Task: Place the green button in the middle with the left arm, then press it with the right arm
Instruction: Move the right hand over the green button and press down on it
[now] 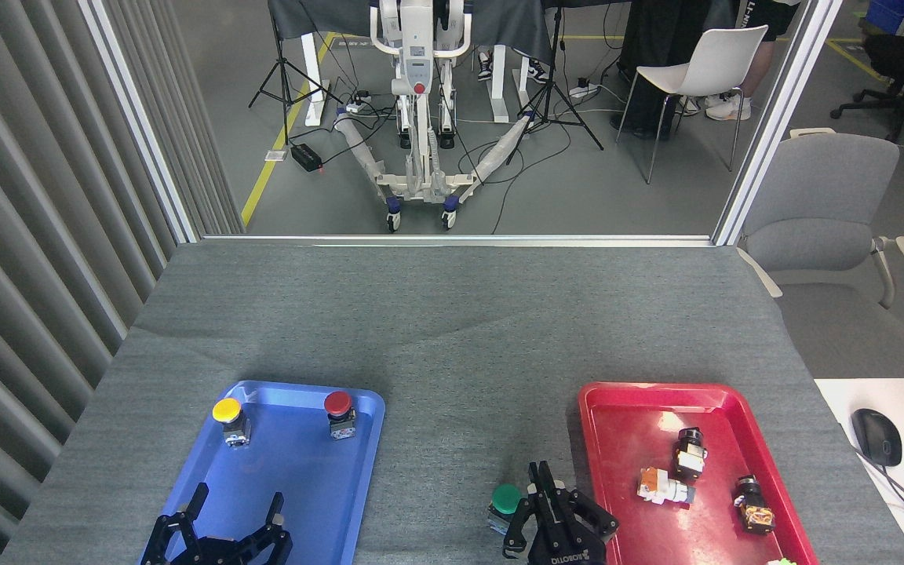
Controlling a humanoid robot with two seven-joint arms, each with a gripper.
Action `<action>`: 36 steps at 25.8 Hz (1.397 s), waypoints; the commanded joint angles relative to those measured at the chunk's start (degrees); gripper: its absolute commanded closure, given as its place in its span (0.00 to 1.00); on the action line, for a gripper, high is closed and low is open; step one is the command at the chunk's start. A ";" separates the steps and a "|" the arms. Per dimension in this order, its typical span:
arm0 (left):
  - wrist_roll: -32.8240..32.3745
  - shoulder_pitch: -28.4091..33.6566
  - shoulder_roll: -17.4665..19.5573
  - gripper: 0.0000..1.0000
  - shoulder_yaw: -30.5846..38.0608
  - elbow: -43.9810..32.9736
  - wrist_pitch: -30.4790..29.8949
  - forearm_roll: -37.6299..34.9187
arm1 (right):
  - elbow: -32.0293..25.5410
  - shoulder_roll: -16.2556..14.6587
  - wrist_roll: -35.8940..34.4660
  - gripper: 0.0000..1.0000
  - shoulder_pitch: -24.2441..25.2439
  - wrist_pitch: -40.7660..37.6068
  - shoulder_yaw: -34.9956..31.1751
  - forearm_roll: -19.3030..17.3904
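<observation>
Both grippers' bodies (220,541) (550,510) partly off-frame.

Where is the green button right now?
In the head view, the green button stands on the grey cloth near the bottom, between the blue tray and the red tray. The right gripper is just beside it.

White lettering is seen on the body of the right gripper (544,502), upside down at the bottom edge; it appears to read "ROBOTIQ", though this is uncertain. No other text can be read.
</observation>
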 commanded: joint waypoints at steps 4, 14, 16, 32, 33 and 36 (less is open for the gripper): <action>-0.11 0.08 0.08 0.02 -0.07 0.06 -0.30 0.03 | 5.03 0.55 0.35 0.84 -0.80 0.59 1.38 1.78; -0.11 0.17 -0.09 0.02 -0.07 0.06 -0.30 0.12 | 9.24 0.72 0.26 0.91 -1.68 1.38 2.08 1.95; -0.11 0.17 -0.09 0.02 -0.07 0.06 -0.30 0.12 | 9.33 0.72 0.26 1.00 -1.68 1.38 2.08 1.95; -0.11 0.17 -0.27 0.01 -0.16 -0.21 -2.41 0.56 | 10.83 0.63 -0.35 0.96 -1.68 2.52 2.08 2.39; -0.03 0.17 -0.27 0.01 -0.16 -0.21 -2.49 0.65 | 10.39 0.63 -0.35 0.88 -1.68 2.79 2.08 2.39; -0.03 0.17 -0.27 0.01 -0.16 -0.29 -2.49 0.65 | 7.22 0.55 -0.35 0.44 -1.77 3.84 2.08 2.30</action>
